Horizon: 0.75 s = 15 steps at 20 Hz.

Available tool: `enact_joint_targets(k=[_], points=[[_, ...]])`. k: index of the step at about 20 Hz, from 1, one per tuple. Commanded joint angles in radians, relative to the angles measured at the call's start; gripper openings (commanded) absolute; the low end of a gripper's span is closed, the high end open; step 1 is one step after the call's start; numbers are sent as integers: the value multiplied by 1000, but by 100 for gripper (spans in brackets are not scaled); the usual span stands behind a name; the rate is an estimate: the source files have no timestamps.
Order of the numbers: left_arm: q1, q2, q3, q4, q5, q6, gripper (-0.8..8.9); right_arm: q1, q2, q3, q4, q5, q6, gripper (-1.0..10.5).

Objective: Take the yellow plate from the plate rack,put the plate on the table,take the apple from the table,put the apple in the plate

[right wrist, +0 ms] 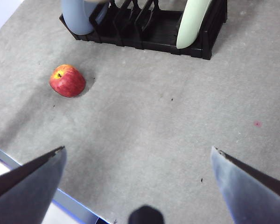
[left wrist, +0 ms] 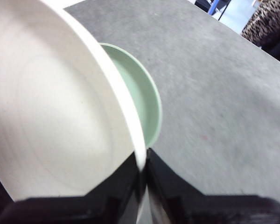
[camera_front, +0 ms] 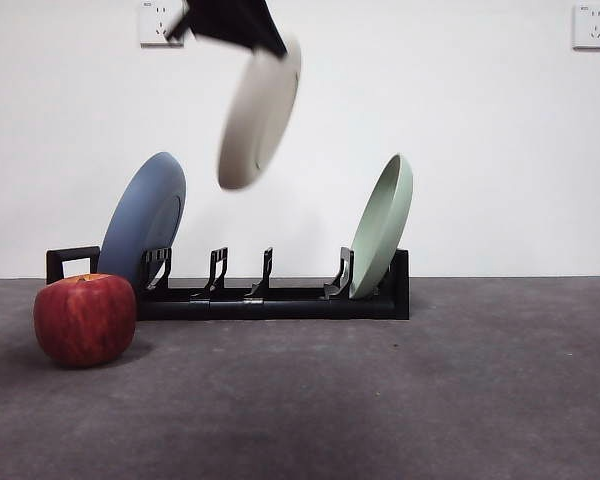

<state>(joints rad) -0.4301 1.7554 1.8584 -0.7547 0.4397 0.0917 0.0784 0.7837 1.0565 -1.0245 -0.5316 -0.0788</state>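
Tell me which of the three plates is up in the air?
The cream yellow plate, held by the left gripper above the plate rack. The blue plate and green plate stand in it.

Nothing here can be read: no lettering, label, brand or number shows on the plates, the rack, the apple or the worktop, and the two wall sockets carry no legible marking.

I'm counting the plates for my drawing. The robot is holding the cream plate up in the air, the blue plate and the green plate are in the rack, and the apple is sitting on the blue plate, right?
Almost. The apple isn't on the blue plate; it sits on the table beside the rack, as the front and right wrist views show. The left gripper does hold the cream plate up, and the green plate stands in the rack.
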Motion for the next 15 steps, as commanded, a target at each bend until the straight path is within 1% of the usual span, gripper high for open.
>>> enact_joint_targets(k=[1,2,3,6,8,11,13,15], points=[[-51,-74,2,-122,-43,134,-7,0,-1,2,3,-4,-3,596],[-85,-109,2,-179,-104,181,-7,0,-1,2,5,-4,-3,596],[-130,-137,2,-228,-175,207,-7,0,-1,2,6,-4,-3,596],[-305,-182,2,-321,-395,259,-6,0,-1,2,2,-5,0,596],[-410,-172,-5,-380,-509,276,-6,0,-2,2,-3,-21,0,596],[-518,-149,-95,-395,-615,262,-6,0,-3,2,-13,-55,3,596],[-564,-149,-230,-350,-658,232,-6,0,-5,2,-43,-56,-1,596],[-594,-149,-373,-265,-692,215,-6,0,-17,2,-51,-56,-3,596]])
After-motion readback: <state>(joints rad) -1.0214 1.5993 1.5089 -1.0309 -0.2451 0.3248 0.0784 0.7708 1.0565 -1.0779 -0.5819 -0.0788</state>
